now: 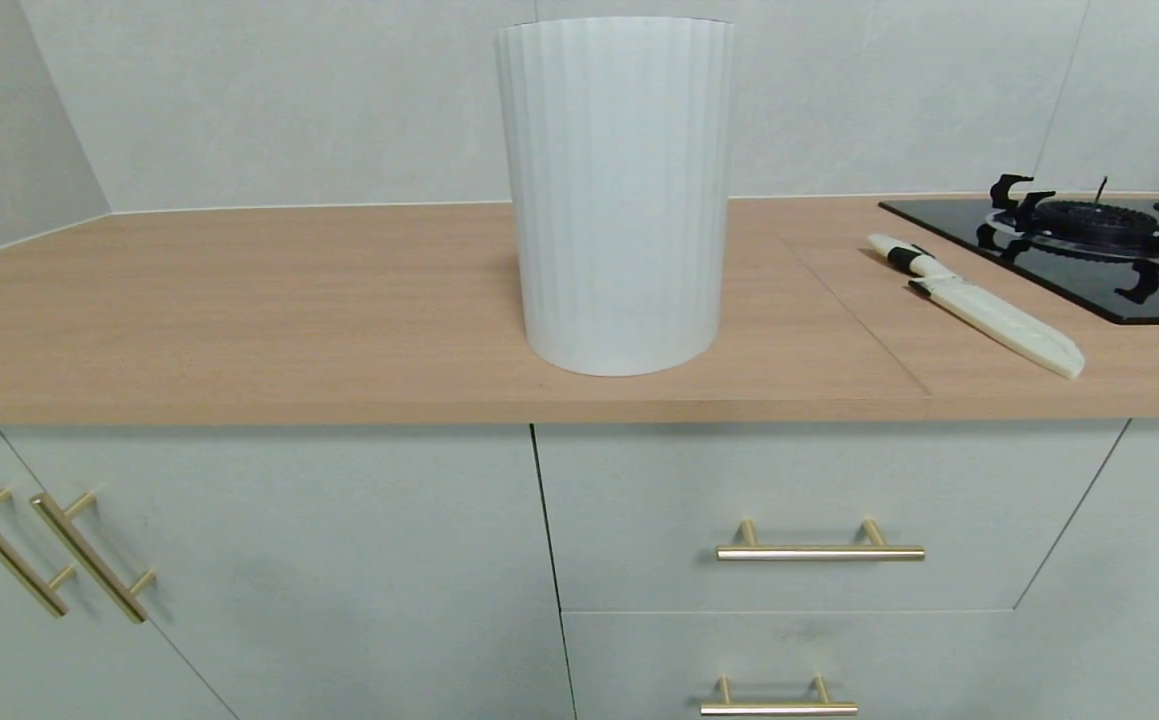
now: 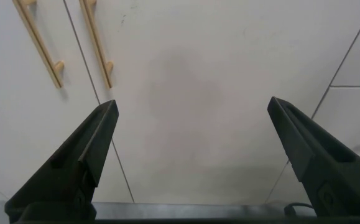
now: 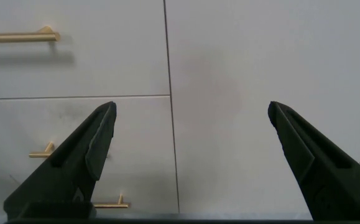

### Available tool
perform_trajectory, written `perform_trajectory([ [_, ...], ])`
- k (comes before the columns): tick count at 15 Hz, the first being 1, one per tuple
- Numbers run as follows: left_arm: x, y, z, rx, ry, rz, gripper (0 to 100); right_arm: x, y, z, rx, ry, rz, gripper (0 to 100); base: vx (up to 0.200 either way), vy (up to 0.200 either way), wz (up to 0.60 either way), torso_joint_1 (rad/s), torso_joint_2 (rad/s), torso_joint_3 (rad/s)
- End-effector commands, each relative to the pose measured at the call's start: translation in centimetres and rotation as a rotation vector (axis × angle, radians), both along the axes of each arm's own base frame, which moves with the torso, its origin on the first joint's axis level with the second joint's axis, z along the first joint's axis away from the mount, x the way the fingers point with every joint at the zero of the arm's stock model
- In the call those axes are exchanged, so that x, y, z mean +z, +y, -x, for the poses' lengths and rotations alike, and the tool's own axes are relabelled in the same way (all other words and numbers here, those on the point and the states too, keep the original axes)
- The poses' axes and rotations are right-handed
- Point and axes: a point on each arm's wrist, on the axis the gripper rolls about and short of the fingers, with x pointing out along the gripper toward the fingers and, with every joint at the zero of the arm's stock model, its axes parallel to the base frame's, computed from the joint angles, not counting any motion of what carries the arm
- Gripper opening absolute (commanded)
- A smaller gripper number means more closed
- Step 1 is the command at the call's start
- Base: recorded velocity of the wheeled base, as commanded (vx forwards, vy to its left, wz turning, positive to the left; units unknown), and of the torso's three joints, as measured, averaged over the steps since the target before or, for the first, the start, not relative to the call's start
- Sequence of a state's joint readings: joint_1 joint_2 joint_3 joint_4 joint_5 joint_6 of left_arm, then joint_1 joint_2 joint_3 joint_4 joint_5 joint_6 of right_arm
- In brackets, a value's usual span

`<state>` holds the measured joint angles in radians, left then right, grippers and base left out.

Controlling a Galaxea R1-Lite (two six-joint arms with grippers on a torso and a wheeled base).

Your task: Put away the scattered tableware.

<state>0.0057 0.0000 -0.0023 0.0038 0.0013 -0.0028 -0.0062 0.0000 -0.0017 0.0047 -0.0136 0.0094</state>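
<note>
A tall white ribbed container (image 1: 617, 195) stands upright on the wooden countertop (image 1: 239, 310), near its front edge. To its right lies a white knife (image 1: 979, 305) with a black band on the handle, flat on the counter beside the stove. My left gripper (image 2: 192, 109) is open with nothing between its dark fingers; it faces white cabinet doors below the counter. My right gripper (image 3: 192, 112) is also open and empty, facing white drawer fronts.
A black gas hob (image 1: 1089, 250) sits at the far right of the counter. Below are cabinet doors with two gold handles (image 1: 49, 555) on the left and drawers with gold bar handles (image 1: 819, 550) in the middle. Tiled walls close the back and left.
</note>
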Motion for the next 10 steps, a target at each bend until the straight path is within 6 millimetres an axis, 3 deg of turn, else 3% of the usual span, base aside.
perform_trajectory([
  [1, 0.03, 0.0, -0.01, 0.001, 0.0, 0.0, 100, 0.0, 0.0, -0.01, 0.001, 0.002, 0.0, 100, 0.0, 0.0, 0.0, 0.017, -0.11, -0.071],
  [5, 0.03, 0.0, -0.01, 0.001, 0.0, -0.001, 100, 0.0, 0.01, -0.01, 0.004, 0.002, 0.002, 100, 0.0, 0.0, 0.0, 0.074, -0.22, -0.268],
  [10, 0.03, 0.0, -0.01, -0.001, 0.0, -0.001, 100, 0.0, 0.01, -0.01, 0.006, 0.002, 0.002, 100, 0.0, 0.0, 0.0, 0.134, -0.53, -0.312],
])
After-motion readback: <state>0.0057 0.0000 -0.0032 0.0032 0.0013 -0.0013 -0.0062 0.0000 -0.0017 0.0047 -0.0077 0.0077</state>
